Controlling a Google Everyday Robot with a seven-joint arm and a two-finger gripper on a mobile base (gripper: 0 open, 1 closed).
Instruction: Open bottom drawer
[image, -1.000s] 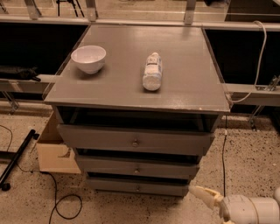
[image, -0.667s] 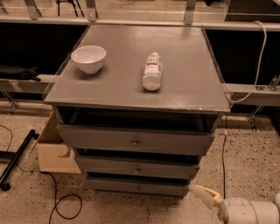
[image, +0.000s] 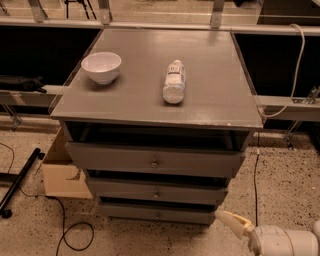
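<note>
The grey cabinet (image: 155, 90) has three drawers stacked under its top. The bottom drawer (image: 130, 211) is the lowest and slimmest, with a small round metal knob (image: 158, 215) at its centre; its front stands a little forward of the cabinet body. My gripper (image: 233, 223), cream-coloured on a white arm (image: 282, 242), sits low at the bottom right. It is just off the drawer's right end, near the floor and apart from the knob.
A white bowl (image: 101, 66) and a lying white bottle (image: 174, 81) rest on the cabinet top. A cardboard box (image: 60, 172) stands left of the cabinet. Black cables (image: 75, 235) and a black pole (image: 19, 181) lie on the speckled floor.
The arm has edged slightly left at the bottom right. The drawers, bowl and bottle have not moved.
</note>
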